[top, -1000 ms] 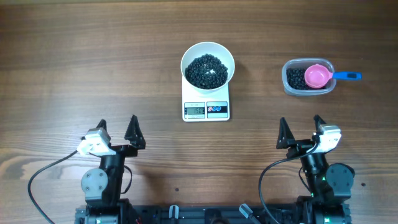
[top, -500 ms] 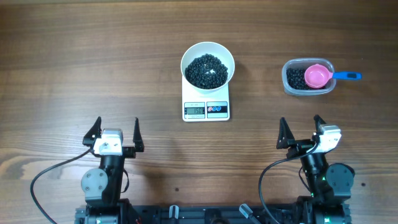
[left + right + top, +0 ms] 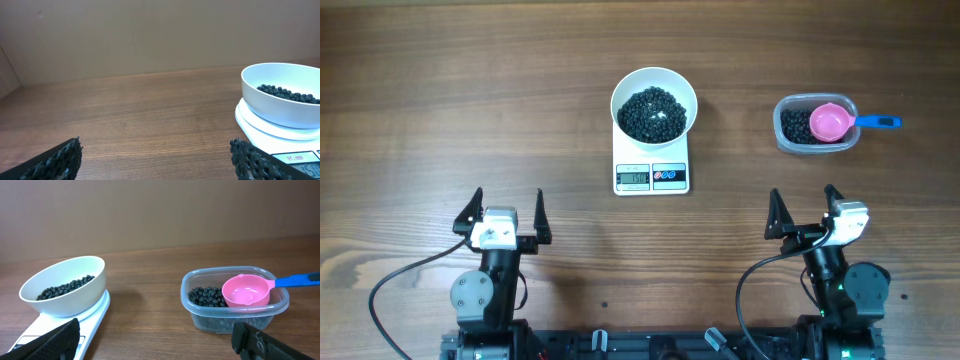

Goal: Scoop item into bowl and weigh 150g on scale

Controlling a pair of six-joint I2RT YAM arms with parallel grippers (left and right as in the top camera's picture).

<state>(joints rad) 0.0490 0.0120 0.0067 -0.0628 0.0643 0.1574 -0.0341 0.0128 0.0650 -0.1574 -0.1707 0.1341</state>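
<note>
The white bowl [image 3: 654, 104] holds a heap of small black beans, the item [image 3: 653, 113], and stands on the white scale [image 3: 652, 176], whose display is lit. The left wrist view shows the bowl [image 3: 280, 100] at its right edge; the right wrist view has the bowl [image 3: 65, 287] on the scale [image 3: 60, 330] at its left. My left gripper [image 3: 506, 210] hangs open and empty near the table's front left. My right gripper [image 3: 804, 208] is open and empty at the front right, below the tub.
A clear plastic tub [image 3: 816, 124] of more black beans sits right of the scale, with a pink scoop [image 3: 830, 122] on a blue handle [image 3: 878, 122] lying in it. In the right wrist view the tub [image 3: 235, 302] is just ahead of the fingers.
The left gripper has swung from a tilted pose to point straight ahead. The right arm, bowl, scale and tub have not moved.
</note>
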